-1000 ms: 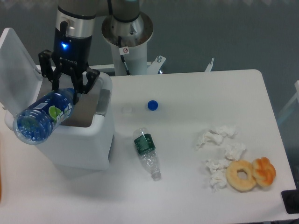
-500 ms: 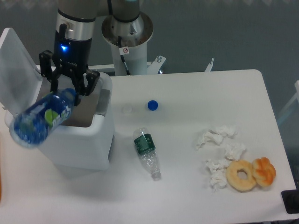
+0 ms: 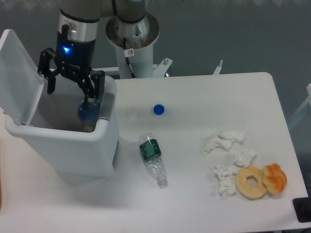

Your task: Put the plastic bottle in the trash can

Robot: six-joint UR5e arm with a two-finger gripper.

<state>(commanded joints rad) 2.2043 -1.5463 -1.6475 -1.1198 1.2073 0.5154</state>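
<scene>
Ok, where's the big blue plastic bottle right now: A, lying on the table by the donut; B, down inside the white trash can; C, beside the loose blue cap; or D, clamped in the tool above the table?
B: the plastic bottle shows inside the trash can, below the opened tool.

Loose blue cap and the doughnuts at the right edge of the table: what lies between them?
In the camera view, crumpled white tissues lie between the blue cap and the doughnuts; otherwise the table there is bare.
</scene>
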